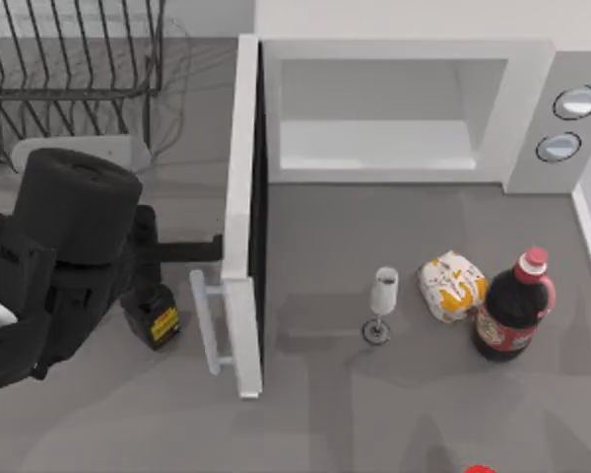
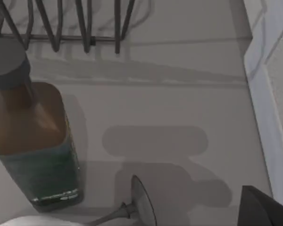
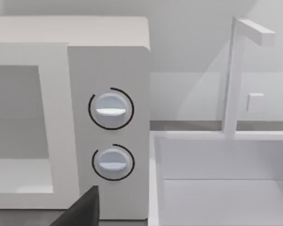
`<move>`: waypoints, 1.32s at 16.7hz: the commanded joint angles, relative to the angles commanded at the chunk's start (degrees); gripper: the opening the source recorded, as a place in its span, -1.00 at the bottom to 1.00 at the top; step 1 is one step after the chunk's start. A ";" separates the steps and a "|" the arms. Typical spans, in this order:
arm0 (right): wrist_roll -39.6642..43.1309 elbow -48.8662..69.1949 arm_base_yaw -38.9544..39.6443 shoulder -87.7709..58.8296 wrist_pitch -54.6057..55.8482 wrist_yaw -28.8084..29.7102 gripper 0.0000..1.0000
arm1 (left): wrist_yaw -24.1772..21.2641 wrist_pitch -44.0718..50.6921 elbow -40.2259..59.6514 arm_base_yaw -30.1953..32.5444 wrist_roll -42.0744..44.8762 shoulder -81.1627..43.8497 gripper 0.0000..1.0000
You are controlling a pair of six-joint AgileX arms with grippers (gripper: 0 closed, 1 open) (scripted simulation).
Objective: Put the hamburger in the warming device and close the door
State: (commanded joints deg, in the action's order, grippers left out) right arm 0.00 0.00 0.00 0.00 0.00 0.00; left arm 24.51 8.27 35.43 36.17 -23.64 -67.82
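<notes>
The hamburger (image 1: 451, 286), a crumpled white wrapper with yellow-orange print, lies on the table in front of the warming device (image 1: 394, 59), a white microwave whose pale cavity (image 1: 374, 123) stands open. Its two dials (image 3: 111, 109) face the right wrist view, where a dark part of my right gripper (image 3: 82, 209) sits low. The door (image 1: 242, 217) is swung fully out toward the table's front, its bar handle (image 1: 207, 320) on the left face. My left gripper (image 1: 189, 249) reaches up against that outer face, above the handle, far left of the hamburger.
A wine glass (image 1: 382, 299) stands left of the hamburger, a dark cola bottle (image 1: 512, 307) right of it. A small yellow-labelled bottle (image 1: 156, 317) sits by my left arm. A brown bottle (image 2: 33, 141), a tipped glass (image 2: 139, 205) and a wire rack (image 1: 69, 69) crowd the left side.
</notes>
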 joint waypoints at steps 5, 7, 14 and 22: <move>0.00 0.00 0.00 0.00 0.00 0.00 1.00 | -2.44 -3.88 -9.33 -2.32 0.00 -2.89 -1.00; 0.00 0.00 0.00 0.00 0.00 0.00 1.00 | -2.38 -3.68 -9.73 -2.74 -0.07 -2.93 -1.00; 0.00 0.00 0.00 0.00 0.00 0.00 1.00 | 1.25 -4.19 -0.35 1.86 -2.33 -2.44 -1.00; 0.00 0.00 0.00 0.00 0.00 0.00 1.00 | 10.08 -0.97 10.07 15.02 -12.86 -16.13 -1.00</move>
State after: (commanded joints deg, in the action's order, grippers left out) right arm 0.00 0.00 0.00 0.00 0.00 0.00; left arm 34.59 7.30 45.50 51.19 -36.50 -83.95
